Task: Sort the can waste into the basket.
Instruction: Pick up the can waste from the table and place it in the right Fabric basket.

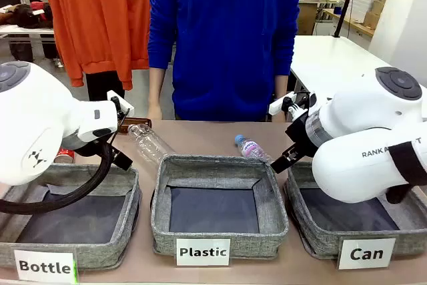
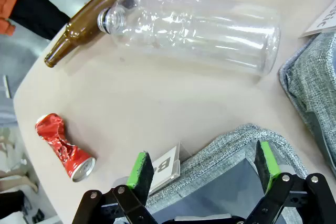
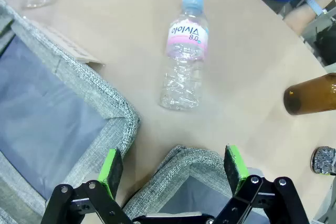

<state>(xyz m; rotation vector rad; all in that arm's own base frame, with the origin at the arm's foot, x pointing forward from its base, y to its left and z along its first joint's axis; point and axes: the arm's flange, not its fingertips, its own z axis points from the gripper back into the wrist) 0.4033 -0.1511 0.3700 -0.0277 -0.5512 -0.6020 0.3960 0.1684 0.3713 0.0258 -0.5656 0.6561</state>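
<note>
The red can (image 2: 64, 147), crushed, lies on its side on the table left of my left gripper (image 2: 203, 165); it also peeks out behind the left arm (image 1: 65, 155). That gripper is open above a corner of the "Bottle" basket (image 2: 236, 140), holding nothing. The black-and-silver can (image 3: 324, 160) shows at the right edge of the right wrist view, partly cut off. My right gripper (image 3: 174, 166) is open over the far corner of the "Can" basket (image 1: 313, 245), holding nothing.
A large clear plastic bottle (image 2: 199, 27) and a brown glass bottle (image 2: 86, 22) lie beyond the left gripper. A small labelled plastic bottle (image 3: 185, 51) and another brown bottle (image 3: 312, 94) lie beyond the right one. The "Plastic" basket (image 1: 160, 211) stands mid-table. A person stands at the far edge.
</note>
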